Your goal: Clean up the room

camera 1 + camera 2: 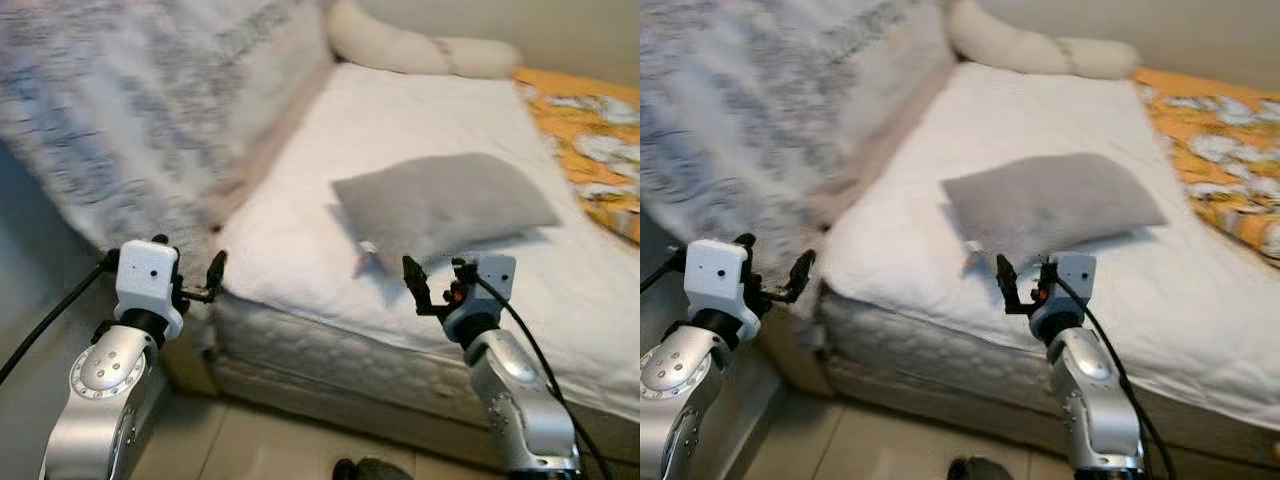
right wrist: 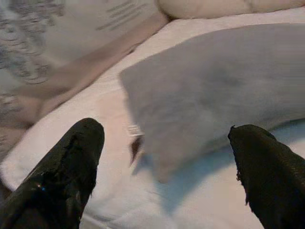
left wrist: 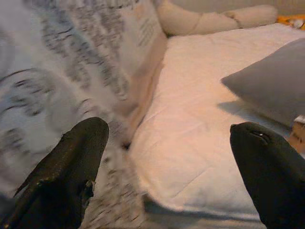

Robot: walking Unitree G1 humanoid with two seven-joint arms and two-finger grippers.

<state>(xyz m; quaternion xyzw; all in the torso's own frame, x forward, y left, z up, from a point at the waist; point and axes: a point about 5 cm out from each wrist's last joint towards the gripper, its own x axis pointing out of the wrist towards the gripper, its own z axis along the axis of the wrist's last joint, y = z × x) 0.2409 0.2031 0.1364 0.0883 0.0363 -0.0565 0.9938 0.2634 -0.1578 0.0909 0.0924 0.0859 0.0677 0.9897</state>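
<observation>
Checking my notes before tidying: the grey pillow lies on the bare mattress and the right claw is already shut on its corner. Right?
Not quite. The grey pillow does lie on the mattress, but the right claw is open and short of it, as the right wrist view shows.

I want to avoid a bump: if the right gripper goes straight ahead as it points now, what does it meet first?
Most likely the grey pillow. The right gripper is open and points at its near corner over the white mattress. Depth is unclear, so it may brush the mattress edge first.
</observation>
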